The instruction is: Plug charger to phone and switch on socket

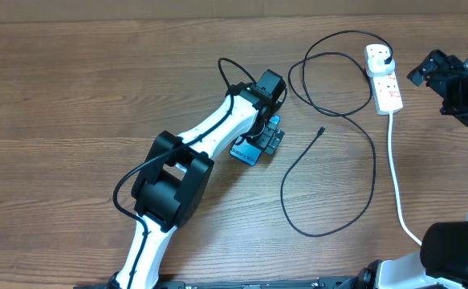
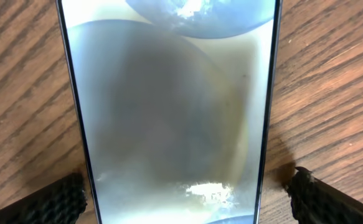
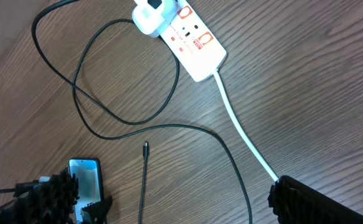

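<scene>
The phone (image 2: 169, 106) lies flat on the wooden table, its pale blue screen filling the left wrist view. It also shows in the overhead view (image 1: 245, 151) and the right wrist view (image 3: 84, 176). My left gripper (image 2: 181, 205) is open, one finger on each side of the phone with a small gap at each edge. The charger cable (image 1: 372, 172) loops over the table. Its connector tip (image 1: 321, 129) lies free, to the right of the phone. Its plug (image 1: 380, 57) sits in the white socket strip (image 1: 388, 88). My right gripper (image 1: 452, 84) is open and empty, above the table right of the strip.
The strip's thick white cord (image 1: 396, 172) runs toward the front right edge, past the right arm's base (image 1: 450, 249). The left arm (image 1: 193, 152) covers the table's middle left. The black cable's loops (image 3: 106, 81) lie between the strip and the phone.
</scene>
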{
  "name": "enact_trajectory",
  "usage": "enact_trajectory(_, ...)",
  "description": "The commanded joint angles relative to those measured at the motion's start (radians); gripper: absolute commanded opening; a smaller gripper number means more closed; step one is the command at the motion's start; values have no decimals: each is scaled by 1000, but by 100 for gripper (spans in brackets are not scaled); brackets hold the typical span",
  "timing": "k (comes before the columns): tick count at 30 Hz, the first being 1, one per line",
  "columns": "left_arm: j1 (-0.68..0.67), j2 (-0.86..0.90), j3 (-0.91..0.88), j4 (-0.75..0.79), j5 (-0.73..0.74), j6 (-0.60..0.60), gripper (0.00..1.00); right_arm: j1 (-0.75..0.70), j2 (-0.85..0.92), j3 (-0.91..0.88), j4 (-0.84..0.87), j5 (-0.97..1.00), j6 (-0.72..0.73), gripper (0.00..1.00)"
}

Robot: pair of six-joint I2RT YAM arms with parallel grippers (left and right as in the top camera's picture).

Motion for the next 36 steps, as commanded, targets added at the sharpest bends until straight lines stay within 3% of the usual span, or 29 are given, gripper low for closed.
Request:
enact_trajectory(1, -5, 29, -25, 0, 10, 23, 100, 1, 3, 24, 6, 6, 4, 100)
enact_trajectory(3, -5, 34, -25, -5, 10, 22, 93, 1, 3, 24, 6, 6, 4, 100)
enact_trajectory(17, -5, 51, -25, -18, -26, 23, 77, 1, 3, 24, 6, 6, 4, 100)
enact_trajectory(19, -5, 51, -25, -18, -26, 23, 78, 1, 3, 25, 6, 6, 4, 100)
enact_trajectory(22, -5, 51, -25, -21, -26, 23, 89, 1, 3, 25, 6, 6, 4, 100)
enact_trajectory(27, -5, 51, -25, -21, -27, 27, 87, 1, 3, 24, 6, 6, 4, 100)
enact_trajectory(32, -5, 51, -25, -21, -40, 26, 93, 1, 3, 24, 6, 6, 4, 100)
enact_trajectory(36, -5, 51, -25, -26, -40, 24, 93, 1, 3, 24, 6, 6, 4, 100)
